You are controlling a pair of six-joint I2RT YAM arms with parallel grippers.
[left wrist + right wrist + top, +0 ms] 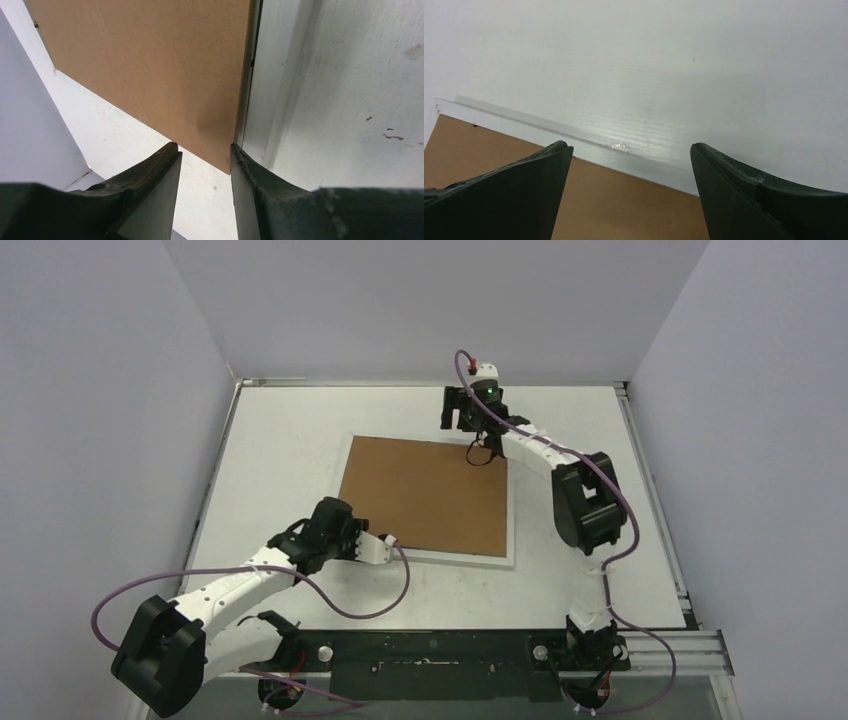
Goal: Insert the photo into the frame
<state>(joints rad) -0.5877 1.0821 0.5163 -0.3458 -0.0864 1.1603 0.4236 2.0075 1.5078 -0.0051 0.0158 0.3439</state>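
Brown cardboard fills the middle of the white counter right now: the backing board lies flat, and it is the biggest thing out there. Around it runs the frame, flat on the counter, showing only a thin white rim along the board's near and right-hand edges from above. I cannot make out the photo in any view. On to the arms: the left arm reaches in from the near left, its wrist sitting just off the near-left corner of the frame, while the right arm bends around the right side and hangs its wrist over the far-right corner. Down at the left pincer, the jaws stand partly apart with bare counter showing between them and nothing in the gap. A corner of the board points straight at that gap, and the pale strip of the frame runs up beside one fingertip, though I cannot tell whether they touch. The right pincer is spread wide and holds nothing. Its wrist camera looks down on the frame's far rim, which crosses between the two dark fingers with brown board on the near side and plain counter beyond. Smallest of all, a little shiny fleck sits on that rim.
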